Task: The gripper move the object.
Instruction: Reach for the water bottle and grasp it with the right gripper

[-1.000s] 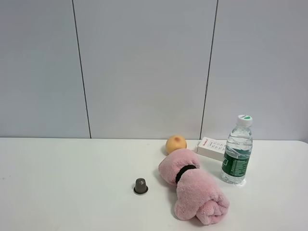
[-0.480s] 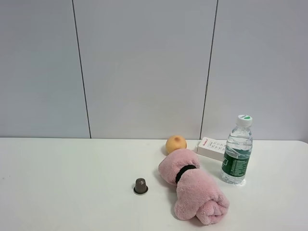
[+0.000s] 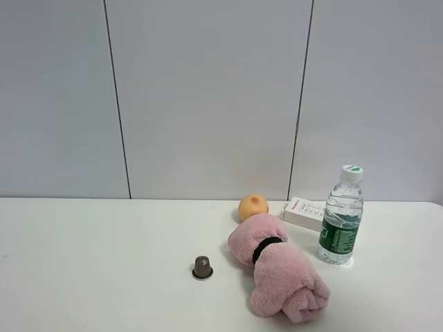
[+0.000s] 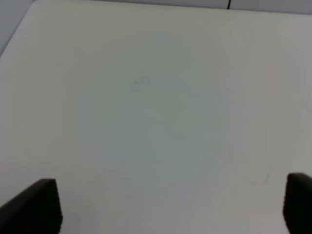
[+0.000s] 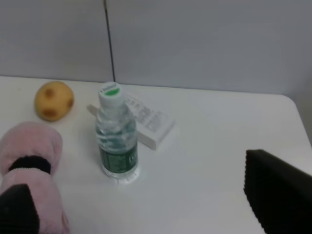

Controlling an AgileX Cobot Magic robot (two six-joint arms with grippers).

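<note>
Your bottle (image 3: 341, 216) is standing upright on the right part of the white table (image 3: 90, 256), with its white-green cap on and nothing gripping it. A white box (image 3: 305, 211) is lying flat just behind it, toward the wall; you cannot tell whether the two are touching. A rolled pink towel (image 3: 280, 273) with a black band around it is lying just beside the bottle, on the side toward the middle of the table and reaching toward the front edge. An orange fruit (image 3: 253, 207) is sitting behind the towel, near the box. A small grey cup (image 3: 202, 267) is sitting upside down to the left of the towel, apart from it.

Your right gripper (image 5: 148, 204) is hanging with its jaws spread wide and is holding nothing. Its black fingers (image 5: 275, 195) are framing the bottle, which is standing ahead of them and well apart from both. Your left gripper (image 4: 165, 204) is also hanging wide open with nothing in it, and its wrist view is showing only bare table between its fingers (image 4: 34, 207).
</note>
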